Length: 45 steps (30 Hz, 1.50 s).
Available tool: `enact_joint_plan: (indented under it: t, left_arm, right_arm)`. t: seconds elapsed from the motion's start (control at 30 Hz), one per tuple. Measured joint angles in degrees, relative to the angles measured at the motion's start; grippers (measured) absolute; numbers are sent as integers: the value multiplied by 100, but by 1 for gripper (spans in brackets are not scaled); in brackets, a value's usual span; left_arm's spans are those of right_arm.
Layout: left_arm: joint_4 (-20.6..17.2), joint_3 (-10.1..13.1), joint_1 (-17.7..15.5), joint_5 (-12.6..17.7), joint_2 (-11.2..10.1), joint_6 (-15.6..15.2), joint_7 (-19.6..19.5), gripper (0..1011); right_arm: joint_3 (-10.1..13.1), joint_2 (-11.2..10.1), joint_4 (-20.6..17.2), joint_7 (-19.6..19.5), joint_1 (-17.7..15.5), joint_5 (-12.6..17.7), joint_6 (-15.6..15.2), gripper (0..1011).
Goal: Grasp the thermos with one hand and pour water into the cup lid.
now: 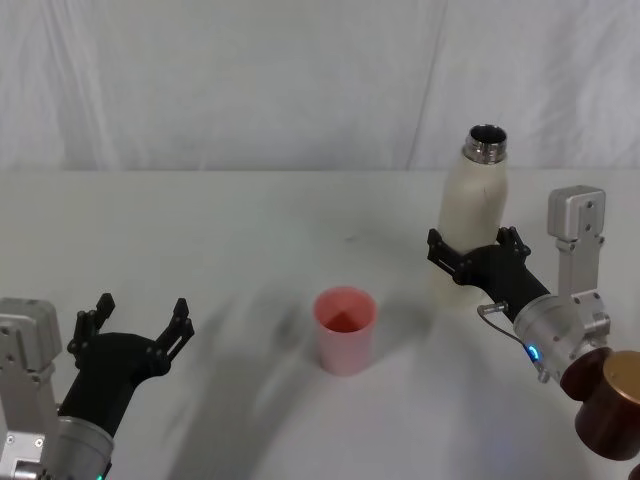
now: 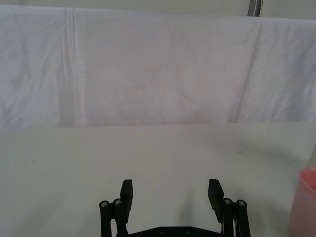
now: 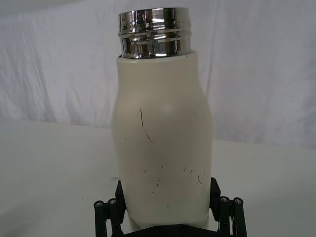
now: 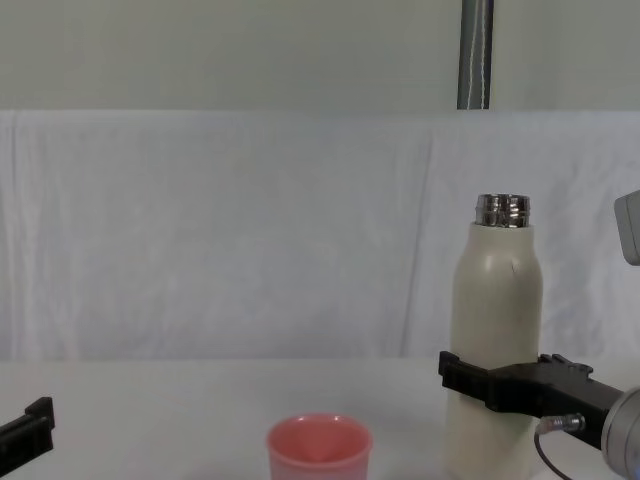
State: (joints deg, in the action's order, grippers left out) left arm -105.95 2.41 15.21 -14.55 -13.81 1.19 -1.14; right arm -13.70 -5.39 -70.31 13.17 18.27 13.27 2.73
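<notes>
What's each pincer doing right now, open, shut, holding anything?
Left pincer: open, empty, hovering left of the cup lid.
Right pincer: open around the thermos, which stands upright.

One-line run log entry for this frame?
right gripper: around thermos, upright | left gripper: open, idle | cup lid: no pour yet

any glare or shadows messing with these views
Right wrist view: bright glare streaks on the thermos steel neck. Head view: soft blurry shadows fan across the table left of the pink cup. Chest view: even light, thermos and right gripper look crisp.
</notes>
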Motion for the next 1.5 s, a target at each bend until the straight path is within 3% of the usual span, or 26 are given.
enact_joint_plan:
  t: [1.5]
  left_arm:
    - [0, 0, 0, 0, 0, 0, 0, 1001]
  right_arm:
    - [-3, 0, 16, -7, 5, -16, 7, 963]
